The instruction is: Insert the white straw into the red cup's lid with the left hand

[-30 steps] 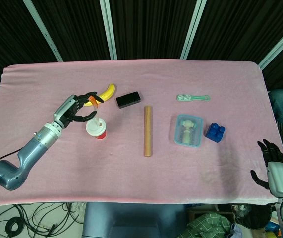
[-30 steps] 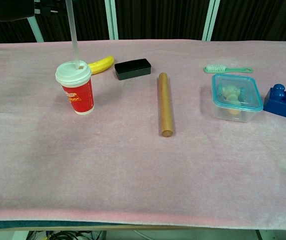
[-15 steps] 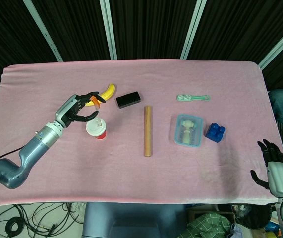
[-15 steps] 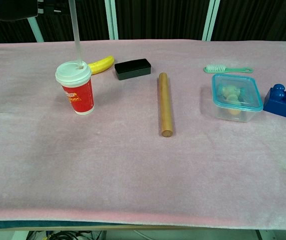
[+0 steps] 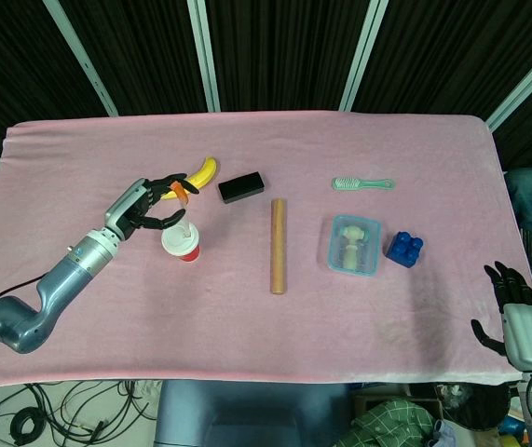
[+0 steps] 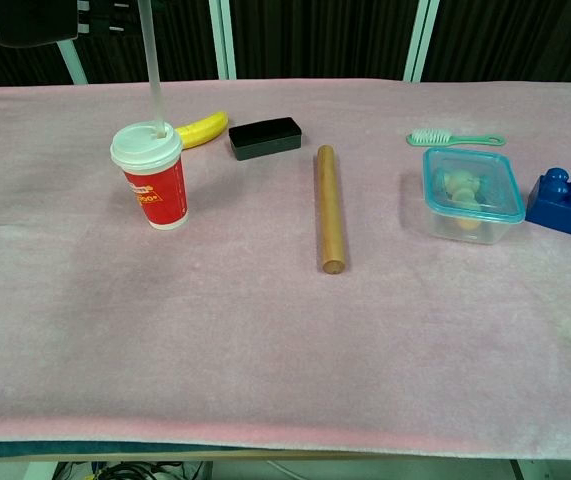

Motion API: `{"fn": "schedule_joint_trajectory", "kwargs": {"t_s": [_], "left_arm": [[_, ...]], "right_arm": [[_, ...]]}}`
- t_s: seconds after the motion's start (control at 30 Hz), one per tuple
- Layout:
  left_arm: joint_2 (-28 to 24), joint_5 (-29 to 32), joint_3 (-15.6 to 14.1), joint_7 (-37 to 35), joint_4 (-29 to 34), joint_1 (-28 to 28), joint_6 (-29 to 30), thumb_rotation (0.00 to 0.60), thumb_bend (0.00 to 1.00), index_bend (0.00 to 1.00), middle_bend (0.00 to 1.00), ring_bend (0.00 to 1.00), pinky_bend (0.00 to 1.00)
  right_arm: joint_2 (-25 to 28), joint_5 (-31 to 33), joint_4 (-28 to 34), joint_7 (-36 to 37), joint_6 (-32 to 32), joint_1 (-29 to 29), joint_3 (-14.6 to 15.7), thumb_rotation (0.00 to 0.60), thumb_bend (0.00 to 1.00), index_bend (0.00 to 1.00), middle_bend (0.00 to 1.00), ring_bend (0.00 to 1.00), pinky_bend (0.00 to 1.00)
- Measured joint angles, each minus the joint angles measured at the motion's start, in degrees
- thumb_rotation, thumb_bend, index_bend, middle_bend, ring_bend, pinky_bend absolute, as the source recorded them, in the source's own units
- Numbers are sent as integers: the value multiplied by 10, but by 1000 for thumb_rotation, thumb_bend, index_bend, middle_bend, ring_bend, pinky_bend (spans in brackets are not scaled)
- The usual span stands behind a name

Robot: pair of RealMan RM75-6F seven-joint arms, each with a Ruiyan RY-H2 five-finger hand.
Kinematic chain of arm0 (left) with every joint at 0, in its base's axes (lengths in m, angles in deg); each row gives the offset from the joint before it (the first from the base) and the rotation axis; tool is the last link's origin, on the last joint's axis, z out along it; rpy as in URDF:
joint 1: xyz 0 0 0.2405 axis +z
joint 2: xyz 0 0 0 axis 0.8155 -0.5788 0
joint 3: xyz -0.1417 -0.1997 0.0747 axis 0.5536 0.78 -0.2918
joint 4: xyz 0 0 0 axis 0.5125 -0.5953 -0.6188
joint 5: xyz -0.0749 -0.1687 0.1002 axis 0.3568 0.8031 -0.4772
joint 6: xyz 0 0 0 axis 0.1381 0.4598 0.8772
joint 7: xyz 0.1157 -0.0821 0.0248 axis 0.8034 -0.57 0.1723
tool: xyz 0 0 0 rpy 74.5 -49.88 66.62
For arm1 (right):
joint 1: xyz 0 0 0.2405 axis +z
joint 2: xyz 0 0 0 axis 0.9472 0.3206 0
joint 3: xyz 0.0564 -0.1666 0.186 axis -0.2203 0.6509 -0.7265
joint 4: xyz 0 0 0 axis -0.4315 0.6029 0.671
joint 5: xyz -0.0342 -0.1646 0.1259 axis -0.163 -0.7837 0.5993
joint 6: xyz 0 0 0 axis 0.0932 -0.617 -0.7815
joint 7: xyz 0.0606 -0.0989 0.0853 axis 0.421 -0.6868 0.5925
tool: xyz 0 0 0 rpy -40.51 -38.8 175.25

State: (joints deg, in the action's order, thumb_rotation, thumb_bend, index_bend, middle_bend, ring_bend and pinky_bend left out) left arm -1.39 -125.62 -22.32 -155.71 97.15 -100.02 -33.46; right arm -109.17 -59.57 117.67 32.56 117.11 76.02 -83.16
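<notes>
Head view: the left hand hovers just above and left of the cup, fingers curled toward one another over the lid. It appears to pinch the top of the straw, though from this steep angle the straw is barely a sliver and the grip itself is hard to read. Against the frames a moment ago the hand has crept slightly toward the cup and otherwise holds its pose. The right hand hangs off the tabletop's near right corner, fingers loosely spread, holding nothing. A banana, a black box and a wooden rod lie nearby.

Chest view: the straw stands almost upright, its lower end meeting the lid at the hole — over the last second it has shifted slightly right, its slight lean almost unchanged, tip kept at the opening. The hand is cut off by the top edge. I judge the straw is aligned and seated at the hole; what remains is pushing it down and letting go.
</notes>
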Motion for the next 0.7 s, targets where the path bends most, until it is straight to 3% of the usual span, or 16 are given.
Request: {"fn": "schedule_joint_trajectory", "kwargs": {"t_s": [0.7], "left_arm": [[17,-15,-45,-46,-39,-6,27,600,443,592,328,53,99]], "right_arm": [[0,1,1,1,1,0,-1,600,231,78,28,58,184]]}}
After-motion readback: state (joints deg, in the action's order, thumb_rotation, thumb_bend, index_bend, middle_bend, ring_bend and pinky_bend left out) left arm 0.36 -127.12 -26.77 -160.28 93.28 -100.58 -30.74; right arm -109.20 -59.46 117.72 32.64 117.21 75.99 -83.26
